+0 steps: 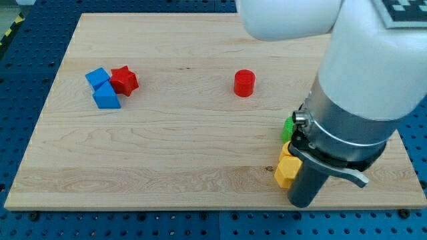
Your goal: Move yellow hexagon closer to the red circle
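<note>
The red circle (pixel 244 83), a short red cylinder, stands on the wooden board (pixel 180 147) right of centre near the view's top. The yellow hexagon (pixel 286 172) lies at the view's lower right, against the arm's body (pixel 347 127). A second yellow block (pixel 287 151) sits just above it, its shape unclear. A green block (pixel 288 128) peeks out above that, mostly hidden by the arm. My tip shows; it is the arm's dark lower end (pixel 307 190), right beside the yellow hexagon.
A blue block (pixel 97 77), another blue block (pixel 107 97) and a red star (pixel 124 81) cluster at the view's upper left. The board's bottom edge runs just under the arm. A blue perforated table (pixel 27 80) surrounds the board.
</note>
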You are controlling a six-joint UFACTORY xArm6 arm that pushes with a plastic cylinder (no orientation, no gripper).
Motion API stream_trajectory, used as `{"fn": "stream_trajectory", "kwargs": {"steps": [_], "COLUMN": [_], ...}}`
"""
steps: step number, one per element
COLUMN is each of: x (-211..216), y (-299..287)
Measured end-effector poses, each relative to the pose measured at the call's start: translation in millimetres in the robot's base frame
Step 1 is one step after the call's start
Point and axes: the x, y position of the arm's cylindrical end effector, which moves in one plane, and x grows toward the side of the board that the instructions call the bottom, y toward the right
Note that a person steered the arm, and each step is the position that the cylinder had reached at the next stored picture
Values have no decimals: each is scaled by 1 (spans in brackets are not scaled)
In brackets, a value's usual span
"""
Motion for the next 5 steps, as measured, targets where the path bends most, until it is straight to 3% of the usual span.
{"fn": "stream_trajectory", "kwargs": {"steps": [2, 5], "x": [-10, -68], "y": [3, -37]}}
